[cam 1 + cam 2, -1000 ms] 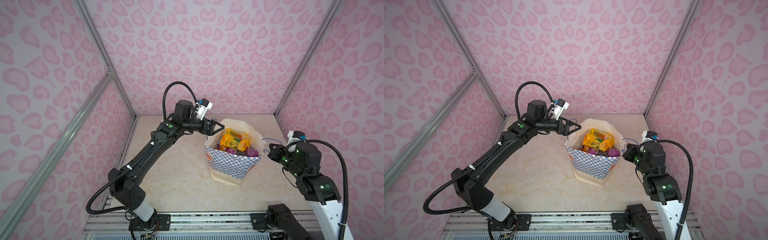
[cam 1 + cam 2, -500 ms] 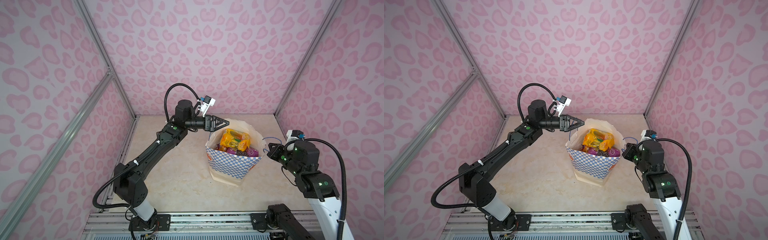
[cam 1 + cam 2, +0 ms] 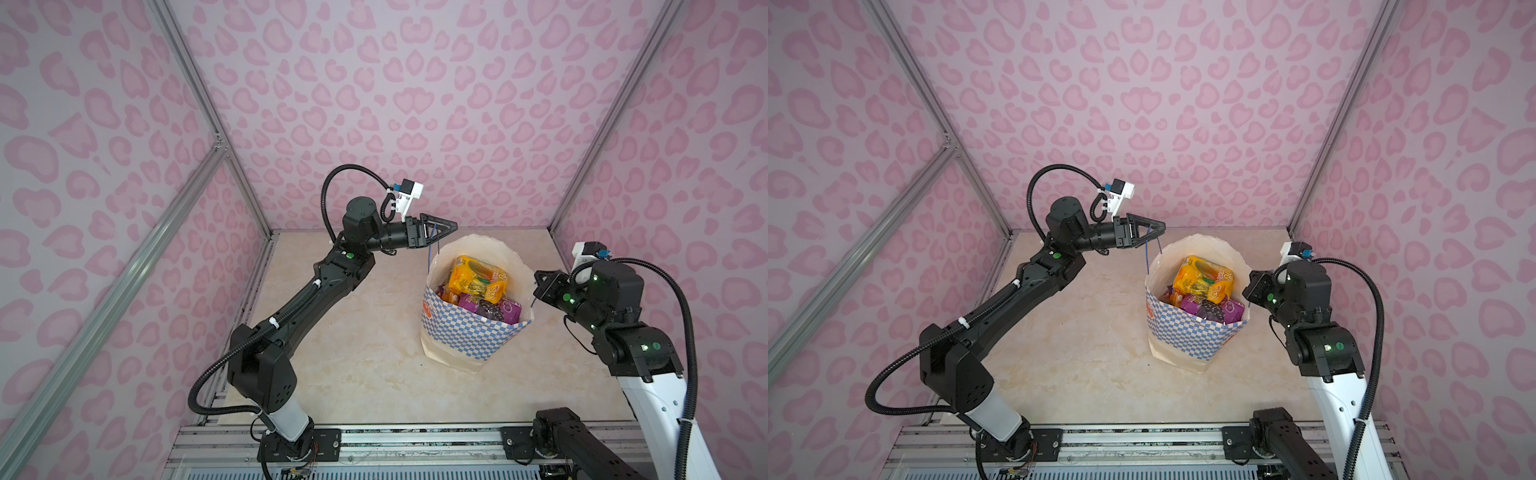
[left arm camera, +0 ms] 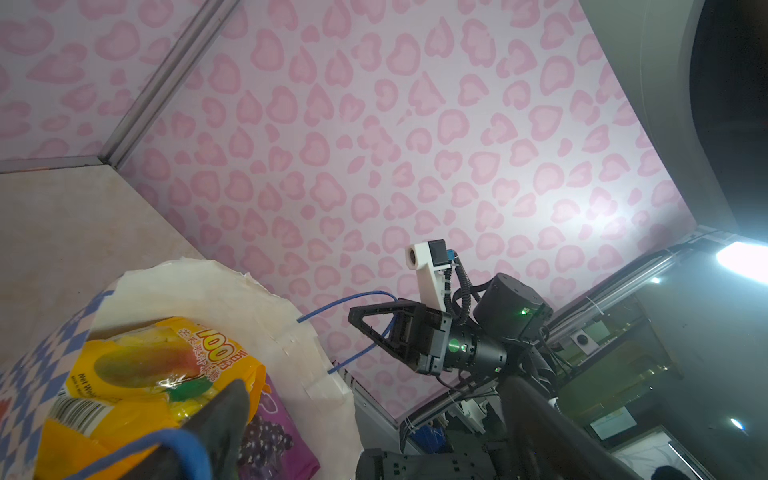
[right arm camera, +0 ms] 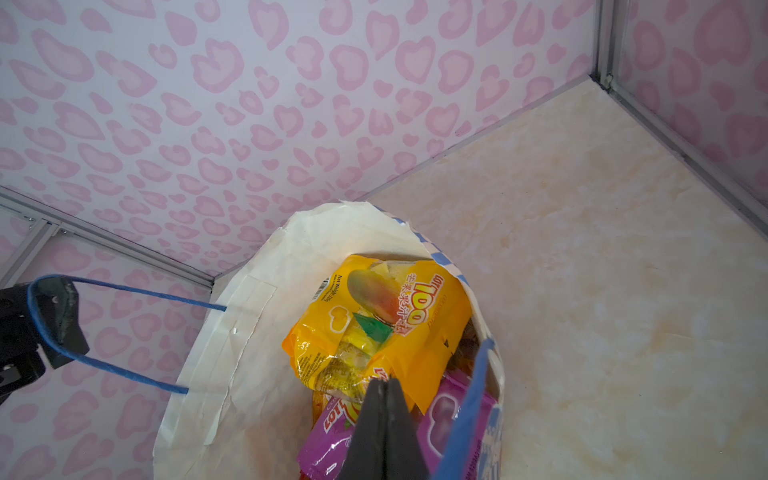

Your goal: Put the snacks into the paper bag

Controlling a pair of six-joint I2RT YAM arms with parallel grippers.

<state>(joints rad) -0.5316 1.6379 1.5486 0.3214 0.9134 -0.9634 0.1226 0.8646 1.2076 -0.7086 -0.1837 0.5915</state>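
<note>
Snacks [image 3: 478, 278]: all inside the paper bag [image 3: 469, 345], which stands right of centre on the table [image 3: 353, 332]. I see no packets outside it.
Change: left gripper [image 3: 451, 227] has rolled and risen off the far-left rim, drawing the left handle [image 5: 166, 297] taut.
Meaning: I judge packing done and the handles being gathered.
Left arm: stretched level, jaws wide, cord hooked over one finger.
Right gripper [image 5: 385, 386]: pinched closed at the right rim, right handle [image 4: 353, 296] looped around the closed fingers.

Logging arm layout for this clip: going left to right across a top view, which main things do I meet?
left gripper → paper bag → right gripper
</note>
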